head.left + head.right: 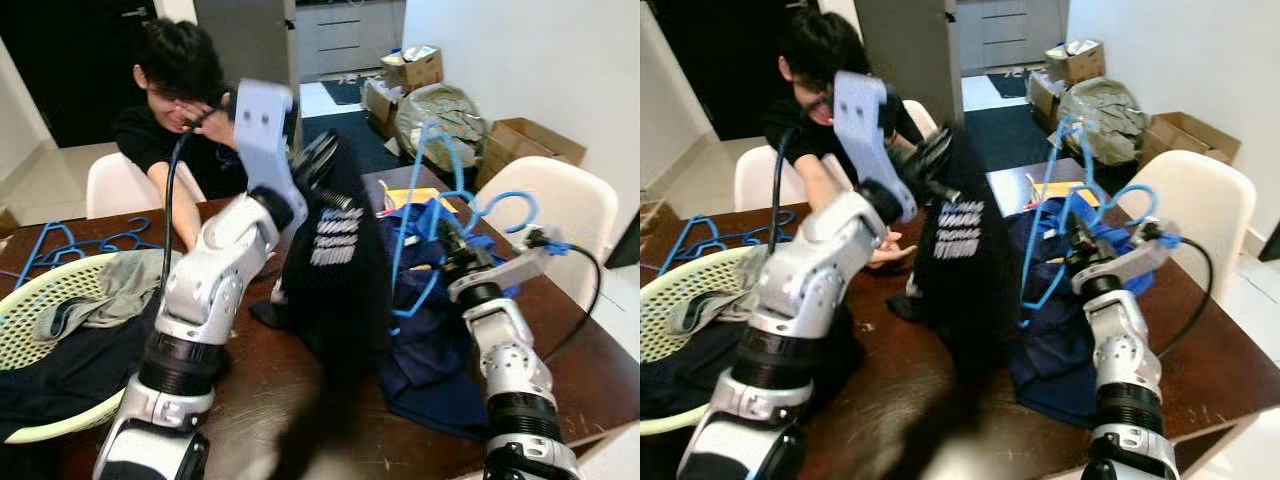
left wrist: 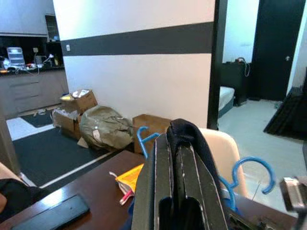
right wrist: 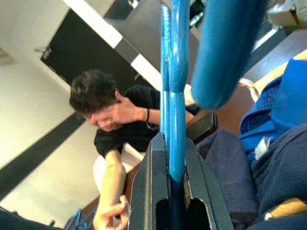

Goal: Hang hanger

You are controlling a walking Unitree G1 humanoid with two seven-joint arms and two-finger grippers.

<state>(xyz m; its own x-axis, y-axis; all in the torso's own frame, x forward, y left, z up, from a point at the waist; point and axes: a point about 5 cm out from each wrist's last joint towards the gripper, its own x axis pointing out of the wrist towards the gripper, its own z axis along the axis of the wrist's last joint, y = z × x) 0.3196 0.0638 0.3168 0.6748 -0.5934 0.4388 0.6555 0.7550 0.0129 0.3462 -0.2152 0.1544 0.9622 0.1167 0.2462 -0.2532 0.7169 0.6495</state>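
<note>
On the bench [image 1: 590,370]: basket [image 1: 30,300] at nine o'clock, clothes pile [image 1: 440,340] at three, person [image 1: 175,100] at twelve.

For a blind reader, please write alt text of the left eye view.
The left tool lifts a black shirt over a brown table; the right tool grips a blue hanger. A person sits behind.

Silver jointed arms with black ring bands, black cables, long black-fingered left hand [image 1: 318,158]
</note>
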